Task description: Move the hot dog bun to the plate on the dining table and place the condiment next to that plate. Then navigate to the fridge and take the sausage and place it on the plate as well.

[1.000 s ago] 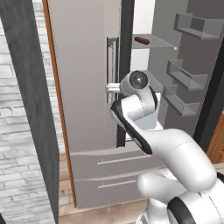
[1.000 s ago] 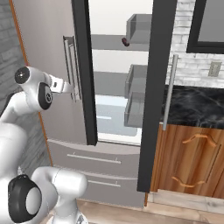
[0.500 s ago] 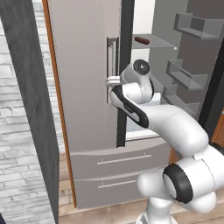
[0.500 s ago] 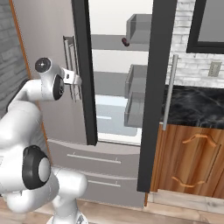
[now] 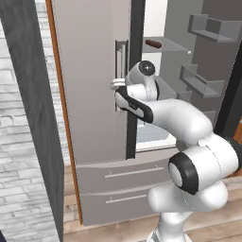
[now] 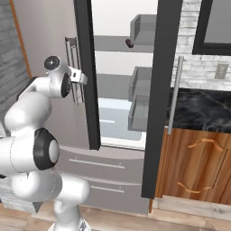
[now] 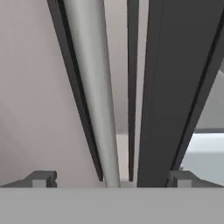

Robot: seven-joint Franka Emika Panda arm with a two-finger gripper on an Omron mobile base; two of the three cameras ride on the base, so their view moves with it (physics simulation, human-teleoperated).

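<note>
One door of the fridge point(image 5: 94, 94) is closed and the other stands swung wide, and the sausage point(image 5: 153, 44) lies in plain sight on an upper shelf inside; in the right base view it shows as a small dark end point(image 6: 130, 43) on that same shelf. The gripper point(image 5: 116, 85) sits right at the long handle point(image 5: 120, 61) of the closed door, with its jaws spread fully apart and nothing between them; the handle point(image 7: 94, 100) itself, seen close up from the hand camera, is still beyond the two fingertips point(image 7: 41, 178). Whether the fingers actually touch the handle is hard to say from these angles; they look just beside it. Since the shelf with the sausage is already reachable through the open side, the sensible move is probably to back the hand clear of the handle, lift it, and swing it round the dark door edge point(image 6: 85, 72) into the opening. Coming in level with the shelf, jaws kept wide and turned across the sausage's short width, should give a clean grip without knocking it deeper.
</note>
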